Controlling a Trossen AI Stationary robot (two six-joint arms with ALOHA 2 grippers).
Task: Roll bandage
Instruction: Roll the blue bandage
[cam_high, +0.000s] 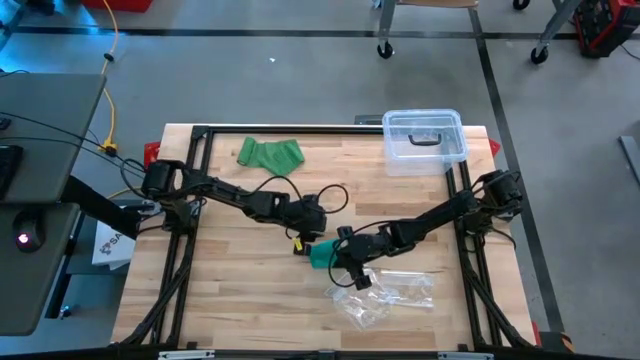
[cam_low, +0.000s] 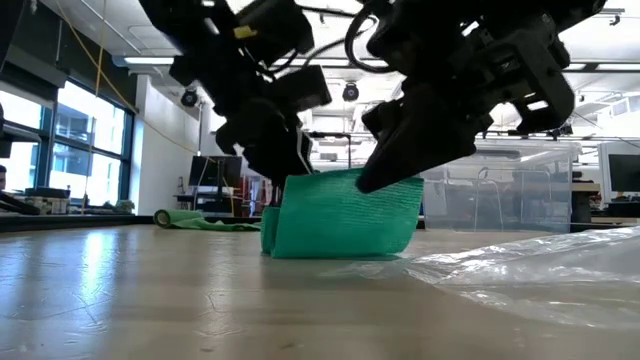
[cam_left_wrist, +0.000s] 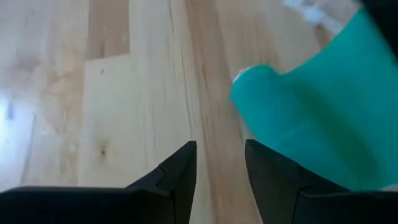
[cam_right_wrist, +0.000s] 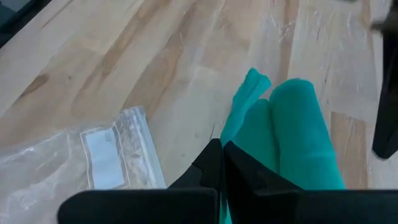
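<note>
A teal bandage (cam_low: 340, 215) stands partly rolled on the wooden table (cam_high: 230, 290), near its middle; its lower edge rests on the wood. My right gripper (cam_low: 385, 180) is shut at the bandage's upper right corner, reaching in from the table's right. My left gripper (cam_left_wrist: 221, 163) is open and comes down at the roll's left end (cam_low: 272, 228). The bandage (cam_left_wrist: 311, 118) lies beside its fingers, not between them; whether one finger touches it I cannot tell. The high view shows both grippers meeting at the bandage (cam_high: 322, 256). My right gripper pinches the bandage's loose upper edge (cam_right_wrist: 239, 121) between its two shut fingers, slanting down from the table's right side. The sheet rises from the table to the fingers, and its rolled part (cam_right_wrist: 298, 143) lies on the wood beyond them.
Clear plastic bags (cam_high: 385, 292) lie just near of the grippers. A second green bandage (cam_high: 270, 152) lies at the far left, a clear lidded box (cam_high: 425, 140) at the far right. A black frame (cam_high: 200, 140) borders the table.
</note>
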